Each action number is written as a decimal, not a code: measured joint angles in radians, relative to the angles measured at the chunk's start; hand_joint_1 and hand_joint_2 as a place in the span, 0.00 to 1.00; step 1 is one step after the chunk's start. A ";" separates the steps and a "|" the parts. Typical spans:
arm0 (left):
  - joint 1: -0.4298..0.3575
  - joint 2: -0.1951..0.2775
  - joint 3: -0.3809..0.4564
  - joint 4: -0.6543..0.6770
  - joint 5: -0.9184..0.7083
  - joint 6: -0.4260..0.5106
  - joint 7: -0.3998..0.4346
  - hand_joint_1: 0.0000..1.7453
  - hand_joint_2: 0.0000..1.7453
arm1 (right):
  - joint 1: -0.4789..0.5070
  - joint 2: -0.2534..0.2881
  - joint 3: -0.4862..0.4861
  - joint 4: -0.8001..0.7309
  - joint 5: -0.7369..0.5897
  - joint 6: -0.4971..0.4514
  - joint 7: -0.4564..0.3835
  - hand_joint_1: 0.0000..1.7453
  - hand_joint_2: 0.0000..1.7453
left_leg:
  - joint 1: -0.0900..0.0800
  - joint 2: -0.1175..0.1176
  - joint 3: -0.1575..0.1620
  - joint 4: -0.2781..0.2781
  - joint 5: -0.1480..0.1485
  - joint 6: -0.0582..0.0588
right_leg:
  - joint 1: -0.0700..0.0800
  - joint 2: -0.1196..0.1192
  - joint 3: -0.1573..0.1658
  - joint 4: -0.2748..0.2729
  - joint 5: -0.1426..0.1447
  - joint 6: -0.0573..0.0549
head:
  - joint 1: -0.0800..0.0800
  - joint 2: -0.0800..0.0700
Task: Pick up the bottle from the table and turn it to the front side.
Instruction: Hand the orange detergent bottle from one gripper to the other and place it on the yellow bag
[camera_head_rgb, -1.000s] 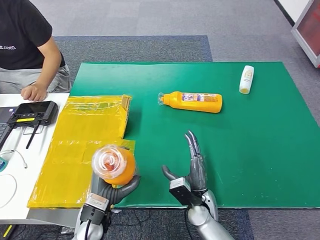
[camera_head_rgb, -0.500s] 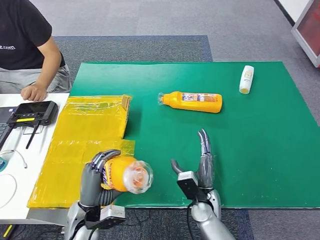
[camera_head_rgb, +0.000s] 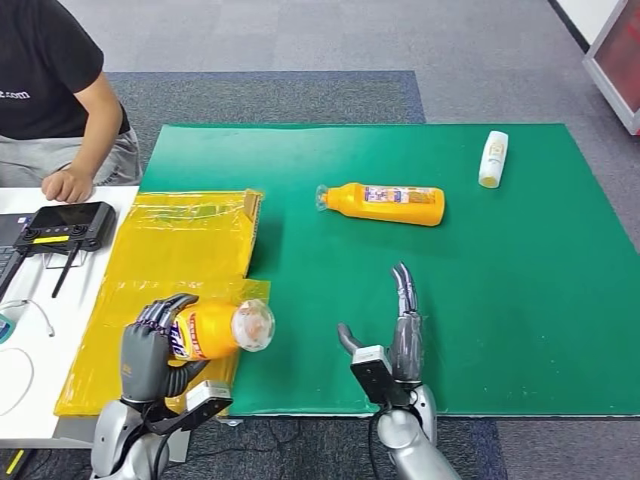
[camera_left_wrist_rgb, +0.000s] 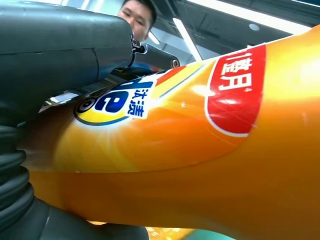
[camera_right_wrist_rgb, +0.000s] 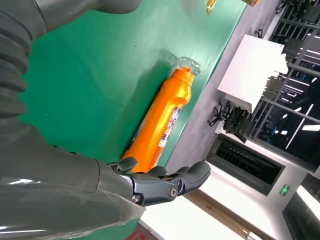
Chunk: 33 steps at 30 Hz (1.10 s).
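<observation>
My left hand (camera_head_rgb: 151, 352) grips an orange bottle (camera_head_rgb: 217, 330) with a clear cap, held lying sideways above the near left of the table, cap pointing right. Its red, blue and yellow label (camera_left_wrist_rgb: 158, 100) faces the left wrist camera, with the dark fingers (camera_left_wrist_rgb: 64, 45) wrapped over it. A second orange bottle (camera_head_rgb: 385, 203) lies on its side on the green mat (camera_head_rgb: 490, 300) further back, also seen in the right wrist view (camera_right_wrist_rgb: 162, 125). My right hand (camera_head_rgb: 396, 345) stands open near the mat's front edge, fingers (camera_right_wrist_rgb: 166, 182) straight, holding nothing.
A yellow plastic sheet (camera_head_rgb: 173, 260) covers the mat's left part under the held bottle. A small white bottle (camera_head_rgb: 493, 158) lies at the far right. A person (camera_head_rgb: 53, 90) sits at the far left by a white table with a black controller (camera_head_rgb: 64, 225) and cables.
My left hand has turned the bottle from cap-toward-camera to lying sideways, and has shifted left and slightly down with it. The right hand has barely moved.
</observation>
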 joint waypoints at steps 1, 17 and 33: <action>0.000 -0.003 0.009 0.002 -0.010 0.000 0.000 1.00 1.00 | 0.000 0.001 0.000 0.000 0.000 0.000 0.000 0.00 1.00 | 0.000 0.000 0.000 0.000 0.000 0.000 | 0.000 0.000 0.000 0.000 0.000 0.000 | 0.000 0.000; -0.050 -0.067 0.150 0.050 -0.277 0.000 -0.035 1.00 1.00 | -0.002 0.007 0.001 0.010 0.008 0.009 -0.002 0.00 1.00 | 0.000 0.000 0.000 0.000 0.000 0.000 | 0.000 0.000 0.000 0.000 0.000 0.000 | 0.000 0.000; -0.355 0.002 0.145 0.460 -0.242 0.000 0.163 1.00 1.00 | -0.028 0.032 0.025 0.051 -0.041 0.011 -0.004 0.00 1.00 | 0.001 0.000 0.000 0.000 0.003 -0.002 | 0.001 0.000 -0.001 0.001 0.003 -0.002 | 0.000 0.000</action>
